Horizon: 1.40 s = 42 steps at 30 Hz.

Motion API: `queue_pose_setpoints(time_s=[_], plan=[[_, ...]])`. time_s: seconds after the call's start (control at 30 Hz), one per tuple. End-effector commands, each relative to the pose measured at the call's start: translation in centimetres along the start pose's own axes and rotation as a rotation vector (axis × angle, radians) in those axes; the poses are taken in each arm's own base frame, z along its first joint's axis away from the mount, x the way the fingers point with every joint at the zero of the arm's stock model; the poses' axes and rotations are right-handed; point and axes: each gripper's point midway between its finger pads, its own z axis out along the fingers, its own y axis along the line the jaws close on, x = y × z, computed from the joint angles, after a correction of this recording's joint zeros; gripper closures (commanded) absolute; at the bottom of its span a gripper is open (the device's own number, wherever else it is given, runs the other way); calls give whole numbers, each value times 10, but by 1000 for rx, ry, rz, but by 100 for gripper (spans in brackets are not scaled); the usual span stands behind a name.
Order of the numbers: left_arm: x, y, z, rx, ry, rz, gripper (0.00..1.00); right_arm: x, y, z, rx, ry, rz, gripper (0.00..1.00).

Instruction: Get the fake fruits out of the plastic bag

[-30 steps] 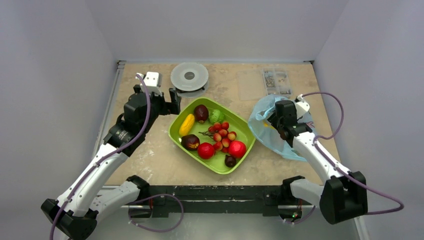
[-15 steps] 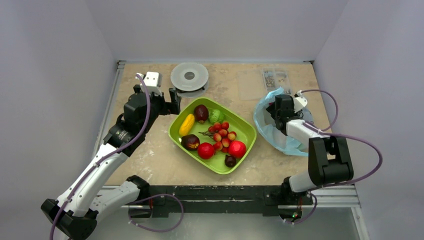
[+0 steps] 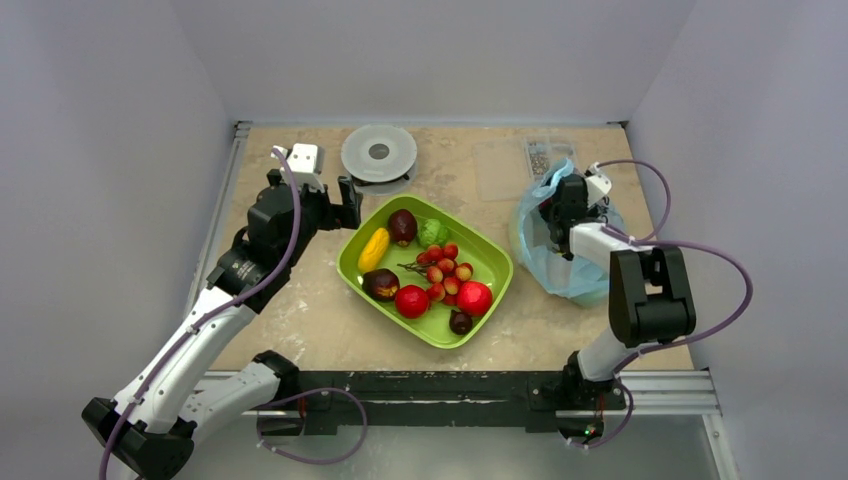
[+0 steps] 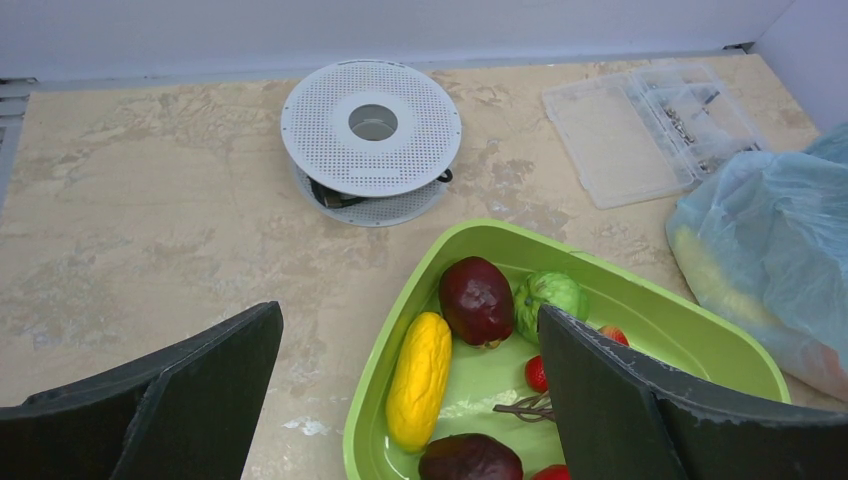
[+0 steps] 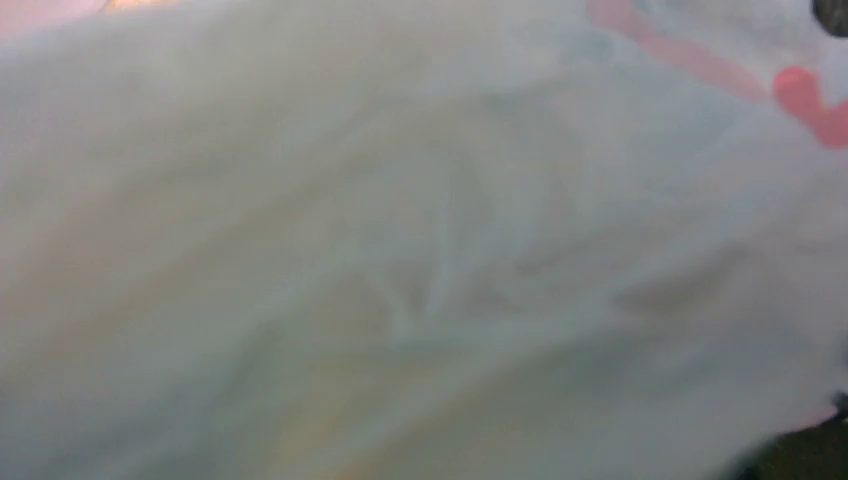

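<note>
Where the left arm reaches over the counter, the left pincer hovers with its jaws spread wide and nothing between them, just left of the green tray; behind it sits a white perforated disc; in the tray lie a yellow banana, a dark purple-brown fruit, a second dark fruit, a glossy red ball, another red ball, a lumpy green ball and a cluster of red berries; a clear plastic case lies at the far edge; right of the tray, apart from it, the plastic bag is bunched on the counter, a yellowish shape showing through its film in the left wrist view; the right pincer is sunk in the bag's folds, film filling its own camera, so whether it is open or closed I cannot tell.
</note>
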Motion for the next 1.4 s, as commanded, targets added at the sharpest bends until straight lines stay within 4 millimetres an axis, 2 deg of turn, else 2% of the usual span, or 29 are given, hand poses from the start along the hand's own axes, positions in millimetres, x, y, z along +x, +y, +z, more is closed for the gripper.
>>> queue_pose_setpoints(time_s=[0.0,0.07,0.23,0.37,0.53,0.6,0.73,1.03,1.13,1.23,1.37], plan=[[-29,-3,-4,15,-70,-34,0,-23,20,14,-44,-42,-2,8],[-29,-3,-4,15,-69,-34,0,-23,23,19,-47,-35,-6,9],[-28,-3,-3,14,-67,-34,0,-20,22,27,-14,-6,-13,24],[-28,-4,-2,19,-64,-38,0,-21,19,24,6,-6,-12,48],[-24,-4,2,14,-45,-32,0,-15,9,9,30,40,-11,67],[-25,-3,2,11,-48,-31,0,-12,10,-2,-2,62,-8,72],[-26,-1,0,6,-55,-32,0,-4,-3,-29,-17,109,-22,83],[-24,-2,2,7,-47,-34,0,4,-41,-113,-64,145,-8,100],[-24,-1,0,4,-51,-35,0,2,-50,-140,-82,158,-4,100],[-25,-2,-2,10,-55,-42,0,21,-41,-169,-209,256,9,100],[-27,-2,-4,13,-63,-51,0,49,-46,-196,-254,402,20,100]])
